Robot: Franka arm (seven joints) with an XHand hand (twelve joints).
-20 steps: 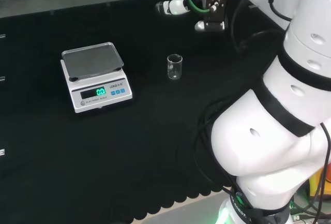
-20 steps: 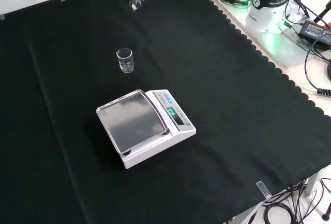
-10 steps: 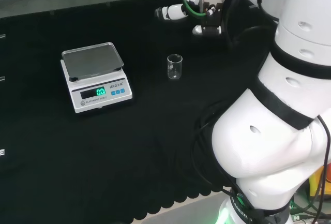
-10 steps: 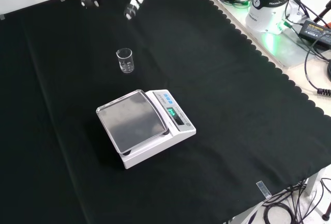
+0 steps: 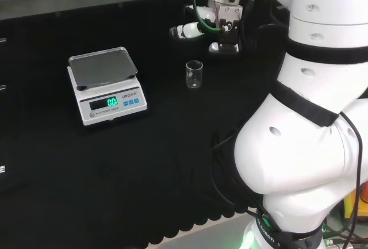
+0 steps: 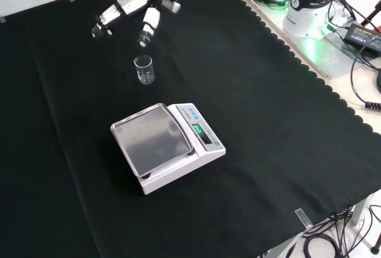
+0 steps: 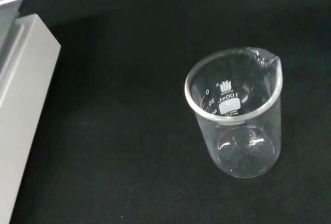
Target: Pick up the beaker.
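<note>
A black cloth (image 6: 268, 121) with a scalloped edge covers most of the tabletop, matte and slightly wrinkled, and two things stand on it. The white arm (image 5: 310, 145) is the largest shape, its rounded glossy links banded in black rising at the right of the head view.

One weighing scale (image 6: 169, 145) sits on the cloth: a white boxy plastic body with a square, rimmed metal pan of dull grey on top and a lit green display on its sloped face (in the head view it lies well to the left of the glass).

The hand (image 6: 134, 8) hovers above the cloth, near the upper left of the front view, black and white, with its fingers (image 6: 147, 31) straight and spread, pointing down toward the glass and holding nothing.

One beaker (image 6: 143, 70) stands upright on the cloth, apart from the scale and just below the fingertips in the front view, untouched. In the head view the beaker (image 5: 194, 74) is near the middle of the cloth, with the hand (image 5: 213, 25) behind it. It is clear glass, a short cylinder with a rolled rim and a small pouring spout, and the wrist view shows the beaker (image 7: 235, 115) bearing white printed graduation marks on its wall; it looks empty, the flat base visible through it.
</note>
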